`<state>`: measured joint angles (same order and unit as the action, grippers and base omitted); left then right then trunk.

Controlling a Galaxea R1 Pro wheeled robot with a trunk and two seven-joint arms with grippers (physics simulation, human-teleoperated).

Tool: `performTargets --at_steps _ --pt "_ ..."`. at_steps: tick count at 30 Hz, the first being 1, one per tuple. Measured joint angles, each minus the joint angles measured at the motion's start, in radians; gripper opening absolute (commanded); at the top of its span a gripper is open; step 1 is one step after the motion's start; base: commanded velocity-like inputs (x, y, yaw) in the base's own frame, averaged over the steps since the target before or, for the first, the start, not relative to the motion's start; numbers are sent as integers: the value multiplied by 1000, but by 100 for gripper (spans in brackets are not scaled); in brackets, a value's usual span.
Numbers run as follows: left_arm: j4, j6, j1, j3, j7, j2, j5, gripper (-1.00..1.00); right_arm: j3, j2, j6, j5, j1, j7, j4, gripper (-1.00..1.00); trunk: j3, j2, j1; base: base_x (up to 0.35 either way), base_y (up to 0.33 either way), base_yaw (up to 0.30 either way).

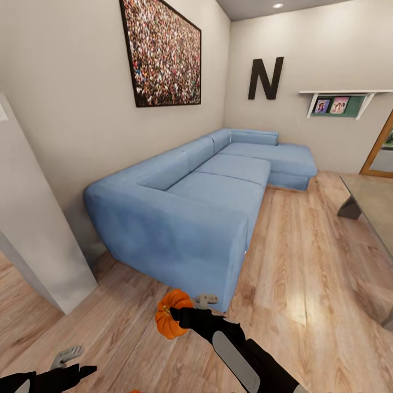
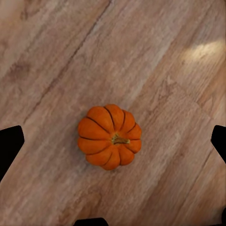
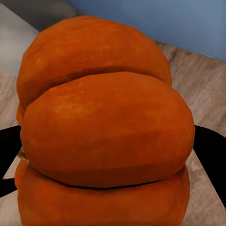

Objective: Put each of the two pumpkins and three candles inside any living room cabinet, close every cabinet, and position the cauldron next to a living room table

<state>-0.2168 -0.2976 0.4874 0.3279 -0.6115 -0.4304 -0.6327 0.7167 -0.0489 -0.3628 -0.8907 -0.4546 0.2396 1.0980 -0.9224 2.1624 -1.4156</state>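
Near the front corner of the blue sofa (image 1: 202,202), the right gripper (image 1: 188,315) has a pumpkin (image 1: 172,314) clamped between its fingers, held above the wood floor (image 1: 305,262). Close up from the right wrist, that pumpkin's (image 3: 106,127) orange ribs bulge between the dark fingers (image 3: 209,155). Down at the near left, the left gripper (image 1: 71,363) hangs over the floor, and its wrist camera looks straight down on a second pumpkin (image 2: 109,136) lying on the planks, stem up, untouched. That left claw is wide open. Far right, a corner of the grey coffee table (image 1: 371,202) peeks in.
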Motion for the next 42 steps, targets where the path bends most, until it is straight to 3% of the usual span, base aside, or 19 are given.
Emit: performTargets --at_steps 42 --pt "0 3 -1 3 8 2 2 100 1 0 1 0 0 1 -14 -100 -132 294 -161 0 0 0"
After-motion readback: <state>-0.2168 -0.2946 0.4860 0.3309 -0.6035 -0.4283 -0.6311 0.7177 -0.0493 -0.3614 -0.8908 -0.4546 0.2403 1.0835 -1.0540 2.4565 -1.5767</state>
